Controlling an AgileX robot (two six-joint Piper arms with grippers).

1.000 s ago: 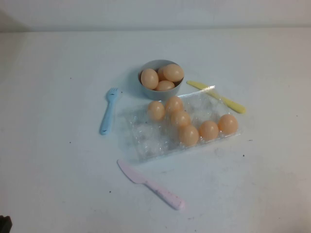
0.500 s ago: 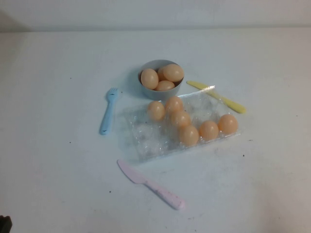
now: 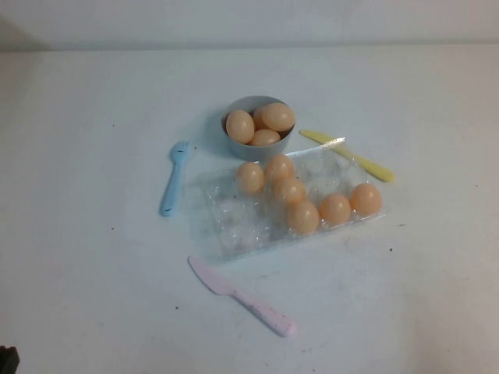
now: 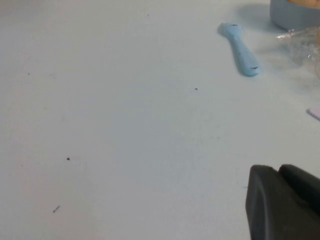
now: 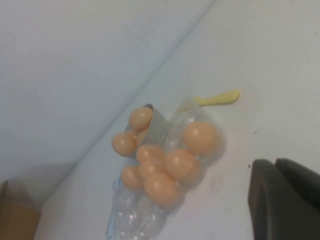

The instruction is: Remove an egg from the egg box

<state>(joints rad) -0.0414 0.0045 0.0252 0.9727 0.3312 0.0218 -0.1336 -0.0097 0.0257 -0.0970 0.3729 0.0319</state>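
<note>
Tabletop (image 3: 93,257): plain white surface carrying every item listed.

Egg box (image 3: 234,226): clear crinkled plastic tray, lying flat at the middle of the tabletop. Six eggs sit in its wells, grouped toward the bowl end and the yellow-knife end; the wells at the end toward the pink knife are bare. It lies well apart from both pincers.

Egg (image 3: 302,216): peach-orange, seated in a well on the near long edge of the egg box, touching no pincer. Its neighbours along that edge sit just beside it.

Bowl (image 3: 234,144): round, grey-blue, just beyond the far edge of the egg box, holding three or four more eggs of the same colour.

Blue fork (image 3: 175,178): light blue, lying flat beside the egg box, on the left pincer's side of it. It is the nearest listed item to the left pincer, though well clear of it.

Yellow knife (image 3: 355,158): pale yellow, lying flat past the far corner of the egg box, beside the bowl.

Pink knife (image 3: 240,296): pale pink, lying flat on the near side of the egg box.

Left pincer (image 4: 285,205): dark body showing at the edge of the left wrist view, low over bare tabletop. Its opening cannot be told.

Right pincer (image 5: 285,200): dark body showing at the edge of the right wrist view, raised above the tabletop and off to one side of the egg box. Its opening cannot be told.
</note>
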